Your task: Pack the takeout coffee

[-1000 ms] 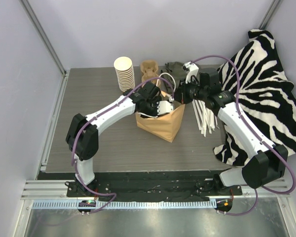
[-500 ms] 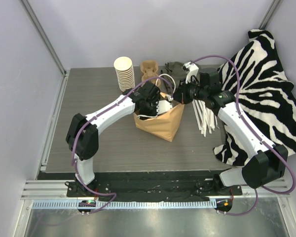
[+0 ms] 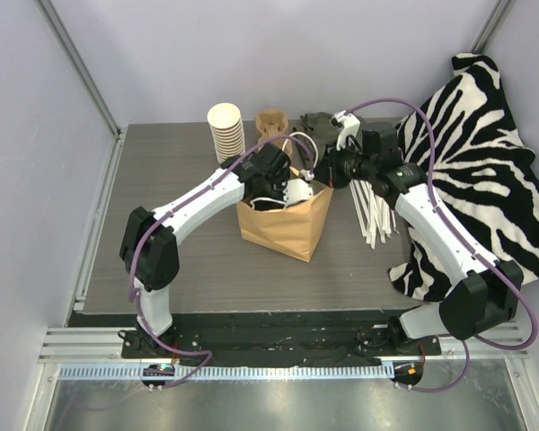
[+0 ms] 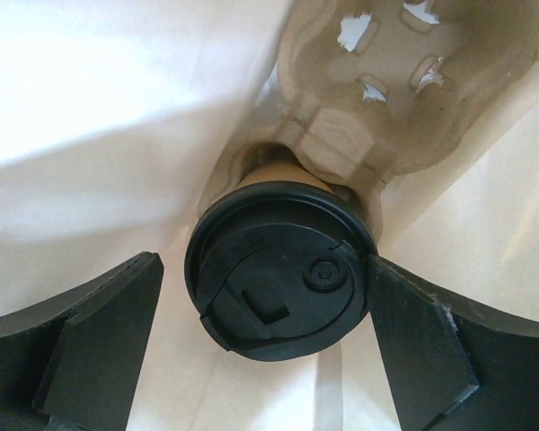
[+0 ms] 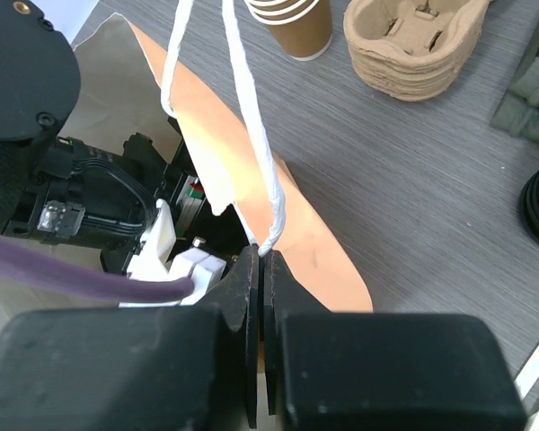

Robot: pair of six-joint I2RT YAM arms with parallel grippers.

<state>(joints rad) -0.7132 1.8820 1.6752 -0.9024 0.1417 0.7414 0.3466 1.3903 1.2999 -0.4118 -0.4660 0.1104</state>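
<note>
Reaching from the near edge of the desk [image 3: 189, 269], both arms meet at a brown paper bag [image 3: 283, 229] that stands about mid-desk. The left pincer [image 4: 260, 337] is down in the bag's mouth with its jaws spread wide and gripping nothing. The takeout coffee [image 4: 278, 283] sits between its fingers, lid toward the wrist camera. The left finger is clear of the black lid and the right one is just at its edge. The cup is inside the bag, and its brown wall runs down against a pulp carrier [image 4: 386, 99] that also lies in there.

The right pincer [image 5: 262, 269] is closed on the bag's rim, pinching the paper where the white cord handle [image 5: 242, 108] joins it.

Beyond the bag, along the far edge, stand a stack of lidless cups [image 3: 225, 133], a pile of pulp carriers [image 3: 271, 123] and a dark green bundle [image 3: 316, 123]. White sticks [image 3: 370, 215] lie to the right of the bag, beside a zebra-striped cloth [image 3: 485, 162].
</note>
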